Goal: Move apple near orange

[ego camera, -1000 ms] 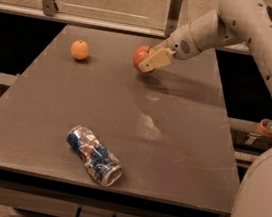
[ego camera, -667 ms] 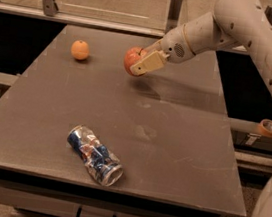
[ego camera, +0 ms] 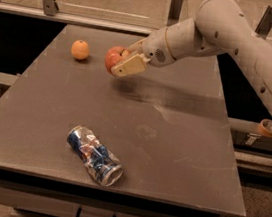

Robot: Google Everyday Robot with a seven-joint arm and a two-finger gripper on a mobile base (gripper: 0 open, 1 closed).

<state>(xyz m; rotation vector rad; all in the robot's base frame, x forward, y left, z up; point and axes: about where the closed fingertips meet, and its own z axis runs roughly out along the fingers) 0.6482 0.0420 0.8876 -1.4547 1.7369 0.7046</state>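
Observation:
The red apple (ego camera: pixel 112 58) with yellowish patches is held in my gripper (ego camera: pixel 124 61), which is shut on it just above the grey table (ego camera: pixel 172 136). The small plain orange (ego camera: pixel 80 49) sits on the table at the back left, a short gap to the left of the apple. My white arm reaches in from the upper right. The tan fingers (ego camera: pixel 130 66) cover the apple's right side.
A crushed blue and silver can (ego camera: pixel 94 155) lies on its side near the table's front edge. A roll of tape (ego camera: pixel 267 127) sits on a rail off the table's right side. A metal rail runs behind the table.
My gripper has carried the apple leftward across the back of the table, closing most of the gap to the orange. The orange and the can have not moved.

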